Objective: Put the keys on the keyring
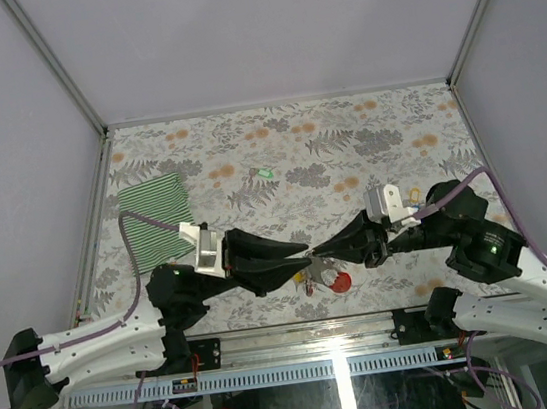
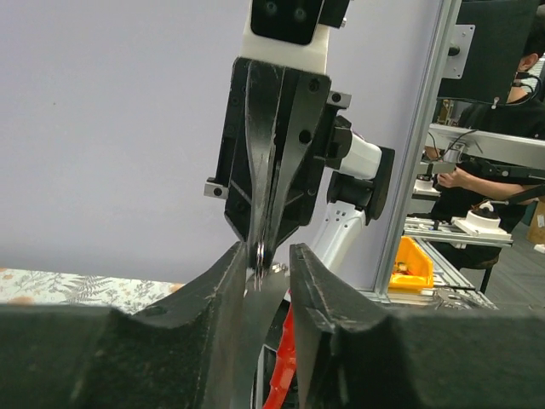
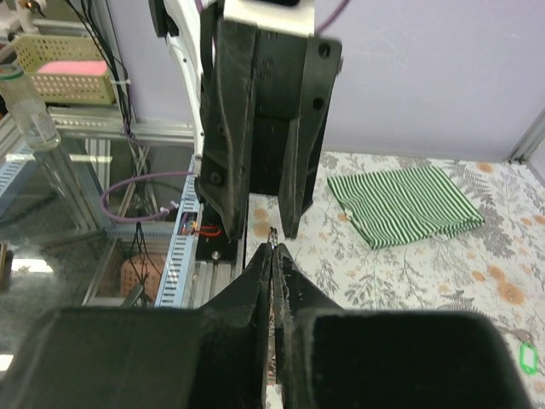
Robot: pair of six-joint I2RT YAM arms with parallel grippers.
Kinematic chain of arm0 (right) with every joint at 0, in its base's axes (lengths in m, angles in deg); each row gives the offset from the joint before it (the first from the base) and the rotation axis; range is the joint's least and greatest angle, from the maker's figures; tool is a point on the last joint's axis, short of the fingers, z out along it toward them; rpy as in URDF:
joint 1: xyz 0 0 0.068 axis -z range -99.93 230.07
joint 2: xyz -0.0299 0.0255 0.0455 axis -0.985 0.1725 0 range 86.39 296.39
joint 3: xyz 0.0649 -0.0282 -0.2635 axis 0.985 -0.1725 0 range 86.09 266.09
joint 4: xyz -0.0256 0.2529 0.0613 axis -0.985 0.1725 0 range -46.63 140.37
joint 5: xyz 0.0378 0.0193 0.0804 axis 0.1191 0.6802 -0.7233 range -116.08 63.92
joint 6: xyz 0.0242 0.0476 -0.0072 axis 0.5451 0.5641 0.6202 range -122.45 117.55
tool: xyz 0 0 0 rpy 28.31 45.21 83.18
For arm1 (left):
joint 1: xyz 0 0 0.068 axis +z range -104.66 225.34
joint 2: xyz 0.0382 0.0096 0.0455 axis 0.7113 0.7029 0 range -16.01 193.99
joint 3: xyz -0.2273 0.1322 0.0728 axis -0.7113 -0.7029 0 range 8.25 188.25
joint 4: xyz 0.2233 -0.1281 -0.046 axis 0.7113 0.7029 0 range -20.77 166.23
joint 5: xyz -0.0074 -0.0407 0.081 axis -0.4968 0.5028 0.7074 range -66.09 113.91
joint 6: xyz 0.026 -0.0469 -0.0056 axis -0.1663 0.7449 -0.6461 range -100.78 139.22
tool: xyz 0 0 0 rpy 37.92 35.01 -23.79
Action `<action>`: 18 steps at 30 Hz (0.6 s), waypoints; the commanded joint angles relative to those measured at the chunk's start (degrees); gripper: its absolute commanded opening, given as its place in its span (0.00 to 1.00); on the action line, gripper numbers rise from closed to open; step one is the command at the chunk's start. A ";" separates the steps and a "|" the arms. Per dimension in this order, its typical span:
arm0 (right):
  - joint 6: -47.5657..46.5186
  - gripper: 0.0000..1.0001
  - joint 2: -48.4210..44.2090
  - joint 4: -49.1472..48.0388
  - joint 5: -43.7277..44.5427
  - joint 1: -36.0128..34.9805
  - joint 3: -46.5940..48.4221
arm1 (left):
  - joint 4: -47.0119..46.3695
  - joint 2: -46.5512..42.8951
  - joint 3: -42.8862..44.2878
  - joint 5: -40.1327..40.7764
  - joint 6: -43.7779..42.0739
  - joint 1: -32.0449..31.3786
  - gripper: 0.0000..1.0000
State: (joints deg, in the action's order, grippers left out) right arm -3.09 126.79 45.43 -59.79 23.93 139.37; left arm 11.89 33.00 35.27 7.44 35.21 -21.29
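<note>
While closed tight, right claw [image 1: 313, 253] on keyring [image 1: 337, 282].

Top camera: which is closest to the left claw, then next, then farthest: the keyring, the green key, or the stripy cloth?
1. Keyring: its red loop sits right beside the left claw, toward the near edge.
2. Green key: farther back, near the middle.
3. Stripy cloth: far off on the left side.

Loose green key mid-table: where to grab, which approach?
I'd pinch the green key across its coloured head, straight down from above. It lies flat and alone on the table, so no edge offers a side grip. Too small to tell its heading.
</note>
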 commanded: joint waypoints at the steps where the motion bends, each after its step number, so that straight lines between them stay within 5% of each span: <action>1: -6.65 0.00 1.66 10.55 1.87 -0.33 7.90 | 15.15 -4.32 5.90 1.44 -6.51 0.10 0.30; 12: -13.74 0.00 8.31 29.65 4.62 -0.37 18.67 | 40.12 -4.21 15.07 2.94 -15.36 0.06 0.30; 18: -15.60 0.00 10.30 33.77 5.75 -0.37 21.21 | 44.45 -2.16 17.64 0.66 -16.71 0.11 0.30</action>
State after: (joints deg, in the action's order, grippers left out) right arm -16.40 136.63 77.48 -55.53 23.93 156.76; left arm 51.69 30.40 50.71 9.45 21.22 -21.29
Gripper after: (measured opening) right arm 0.010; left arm 0.302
